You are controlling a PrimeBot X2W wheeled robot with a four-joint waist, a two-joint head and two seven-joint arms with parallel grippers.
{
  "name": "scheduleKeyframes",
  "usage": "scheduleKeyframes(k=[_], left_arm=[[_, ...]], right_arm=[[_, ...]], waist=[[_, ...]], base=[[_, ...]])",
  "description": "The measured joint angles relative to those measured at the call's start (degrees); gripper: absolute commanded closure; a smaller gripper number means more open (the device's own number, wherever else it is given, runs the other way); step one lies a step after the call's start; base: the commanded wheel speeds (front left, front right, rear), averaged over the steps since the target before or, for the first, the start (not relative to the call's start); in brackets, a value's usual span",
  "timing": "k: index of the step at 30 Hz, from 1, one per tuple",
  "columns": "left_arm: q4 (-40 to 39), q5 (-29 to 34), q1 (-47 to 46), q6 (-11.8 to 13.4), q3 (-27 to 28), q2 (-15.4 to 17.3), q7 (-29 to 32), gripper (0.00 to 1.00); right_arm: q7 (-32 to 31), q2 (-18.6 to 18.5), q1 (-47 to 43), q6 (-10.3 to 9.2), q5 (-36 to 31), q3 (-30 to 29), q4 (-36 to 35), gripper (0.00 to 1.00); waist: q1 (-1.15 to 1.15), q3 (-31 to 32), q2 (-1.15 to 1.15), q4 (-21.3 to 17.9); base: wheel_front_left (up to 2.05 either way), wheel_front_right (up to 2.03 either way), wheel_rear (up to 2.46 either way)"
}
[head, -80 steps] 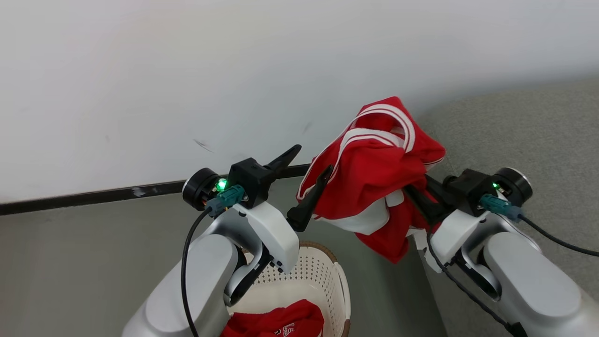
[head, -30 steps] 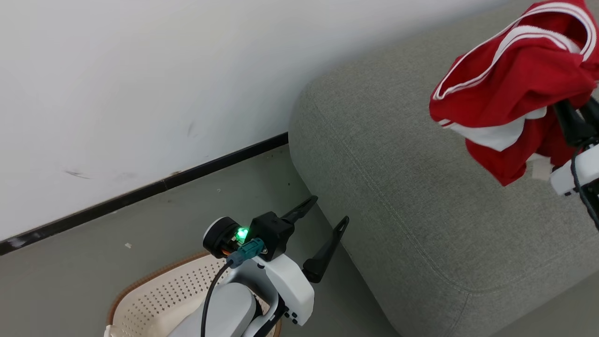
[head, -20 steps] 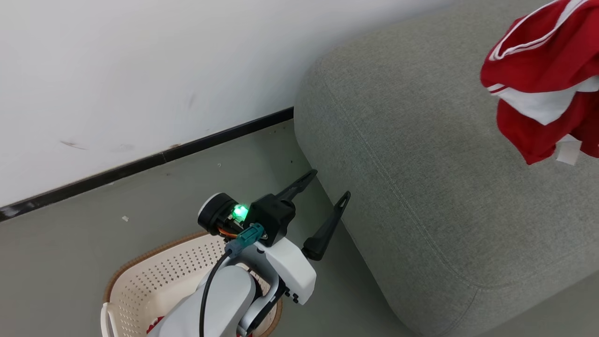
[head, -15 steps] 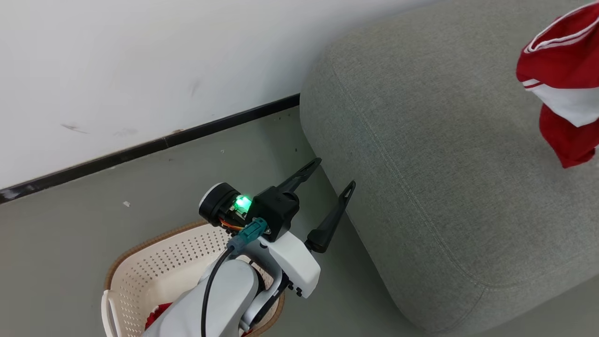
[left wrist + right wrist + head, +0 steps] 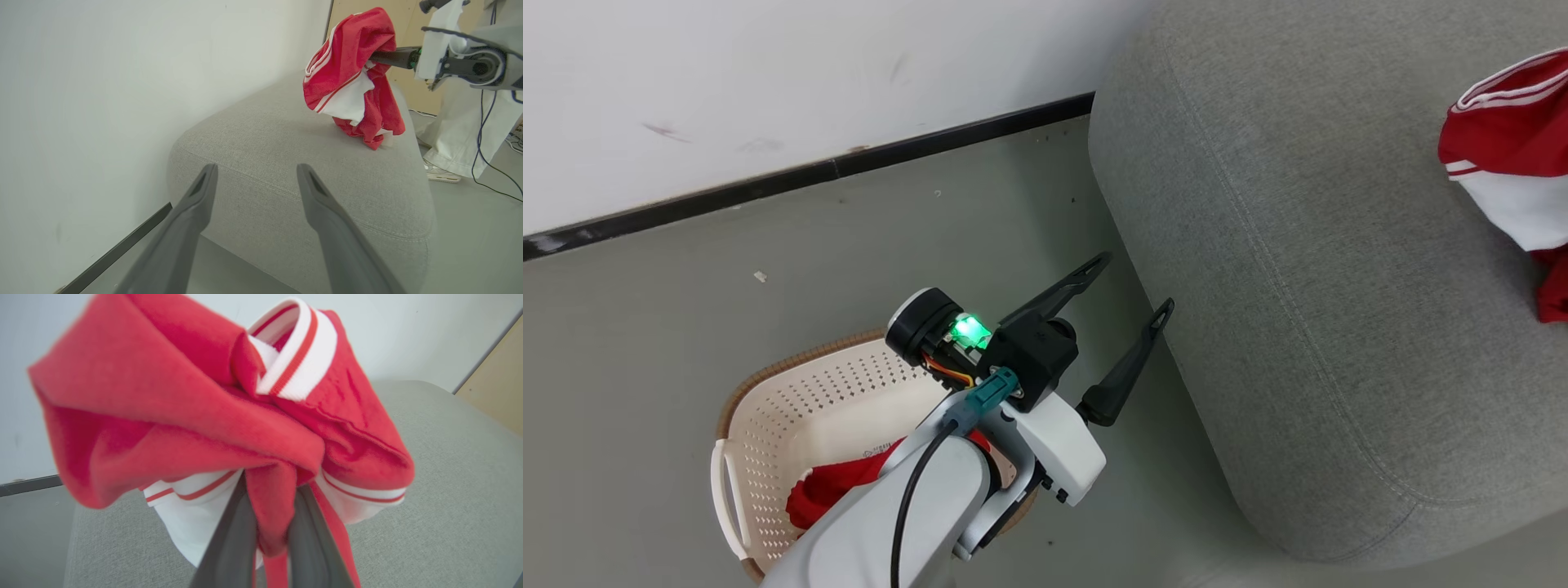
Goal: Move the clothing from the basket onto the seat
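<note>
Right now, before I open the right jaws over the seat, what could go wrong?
The red garment hangs near the edge of the grey seat beside a person's leg; it might slide off. Fabric is bunched between the jaws of the right gripper and may snag on release.

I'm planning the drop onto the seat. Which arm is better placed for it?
Right. The right claw is shut on the red garment, which hangs over the grey seat. The left claw is open and empty, over the floor between the basket and the seat.
</note>
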State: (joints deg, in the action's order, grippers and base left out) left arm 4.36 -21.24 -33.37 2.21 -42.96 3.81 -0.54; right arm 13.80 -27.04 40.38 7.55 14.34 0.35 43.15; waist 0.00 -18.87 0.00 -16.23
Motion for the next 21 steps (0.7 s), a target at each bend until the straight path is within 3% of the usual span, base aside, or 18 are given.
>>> scheduleKeyframes(k=[8, 16, 21], left_arm=[[-0.9, 0.7, -1.9, 0.0, -0.4, 0.2, 0.5, 0.00], [-1.1, 0.8, -3.0, -0.4, -0.5, 0.2, 0.5, 0.00], [-1.1, 0.8, -4.0, -0.4, -0.6, 0.2, 0.5, 0.00]], right_arm=[[0.4, 4.3, 0.1, 0.00, -1.6, 0.1, 2.6, 1.00], [0.4, 6.3, 0.2, 0.00, -2.9, 0.1, 4.2, 1.00], [0.4, 7.0, 0.9, 0.00, -3.1, -0.7, 3.4, 0.68]], waist=[[0.00, -3.2, 0.00, 2.1], [0.00, -5.7, 0.00, 3.8], [0.00, -6.6, 0.00, 4.4]], base=[[0.00, 0.00, 0.00], [0.00, 0.00, 0.00], [0.00, 0.00, 0.00]])
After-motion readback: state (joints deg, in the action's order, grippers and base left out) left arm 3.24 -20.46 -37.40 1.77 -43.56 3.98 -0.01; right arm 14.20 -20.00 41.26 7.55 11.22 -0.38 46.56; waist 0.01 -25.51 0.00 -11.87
